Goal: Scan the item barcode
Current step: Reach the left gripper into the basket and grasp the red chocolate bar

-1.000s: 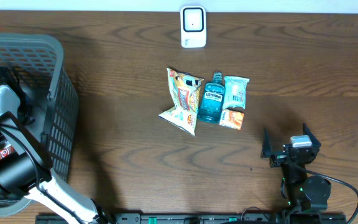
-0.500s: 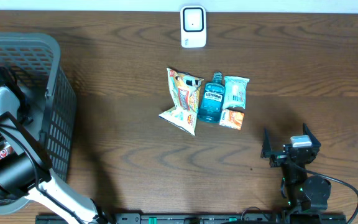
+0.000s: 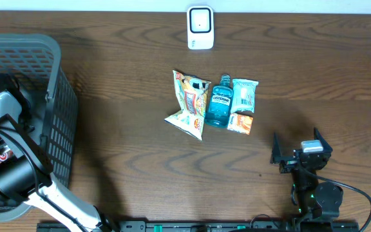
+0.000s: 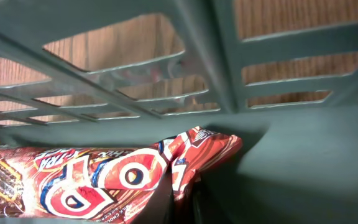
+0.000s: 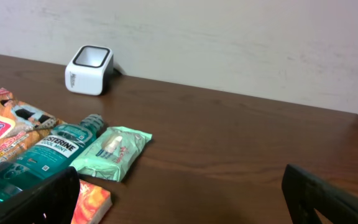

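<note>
In the left wrist view a red snack bag (image 4: 104, 177) lies on the floor of the grey basket (image 4: 278, 162). My left gripper (image 4: 182, 208) is shut on the bag's right edge, its dark fingers just showing at the bottom. From overhead, the left arm (image 3: 8, 171) reaches down into the basket (image 3: 50, 64). The white scanner (image 3: 199, 28) stands at the table's far edge. My right gripper (image 3: 299, 149) rests open near the front right, holding nothing.
In the middle of the table lie a chips bag (image 3: 189, 103), a teal mouthwash bottle (image 3: 219, 106), a green packet (image 3: 244, 95) and a small orange packet (image 3: 241, 122). The right wrist view shows the scanner (image 5: 89, 61) beyond them.
My left gripper has closed on the red snack bag inside the basket. The basket has shifted slightly to the left. The right arm has not moved.
</note>
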`<control>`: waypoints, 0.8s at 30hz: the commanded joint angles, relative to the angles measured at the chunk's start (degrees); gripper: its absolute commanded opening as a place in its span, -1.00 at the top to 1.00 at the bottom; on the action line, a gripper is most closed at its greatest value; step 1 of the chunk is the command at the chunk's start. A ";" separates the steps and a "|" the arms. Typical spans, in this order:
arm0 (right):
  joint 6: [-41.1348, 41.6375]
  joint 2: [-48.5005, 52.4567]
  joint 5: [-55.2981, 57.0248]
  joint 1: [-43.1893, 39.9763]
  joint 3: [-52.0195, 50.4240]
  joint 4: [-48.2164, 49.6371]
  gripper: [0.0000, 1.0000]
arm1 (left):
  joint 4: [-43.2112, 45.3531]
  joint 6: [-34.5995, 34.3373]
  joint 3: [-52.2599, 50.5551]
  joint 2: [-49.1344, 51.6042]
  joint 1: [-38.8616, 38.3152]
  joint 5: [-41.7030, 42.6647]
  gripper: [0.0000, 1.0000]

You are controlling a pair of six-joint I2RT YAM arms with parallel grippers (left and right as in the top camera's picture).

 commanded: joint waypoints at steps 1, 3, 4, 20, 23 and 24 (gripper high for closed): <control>-0.04 -0.26 0.07 0.17 -0.07 -0.22 -0.99 | -0.50 -0.02 -0.87 0.26 -0.59 -0.68 0.86; -0.04 -0.26 0.07 0.17 -0.07 -0.22 -0.99 | -0.48 0.96 -0.55 -1.25 -2.19 -0.66 0.86; -0.04 -0.26 0.07 0.17 -0.07 -0.24 -0.99 | -0.33 1.84 -0.37 -2.03 -3.13 -0.70 0.85; -0.02 -0.26 0.07 0.17 -0.09 -0.24 -0.99 | -0.94 4.39 0.39 -26.64 -9.66 -1.09 0.86; -0.04 -0.26 0.07 0.17 -0.07 -0.24 -0.99 | -0.96 4.39 0.39 -31.41 -9.66 -1.07 0.86; -0.04 -0.26 0.07 0.17 -0.07 -0.22 -0.99 | -0.98 4.39 0.39 -34.62 -9.66 -1.07 0.86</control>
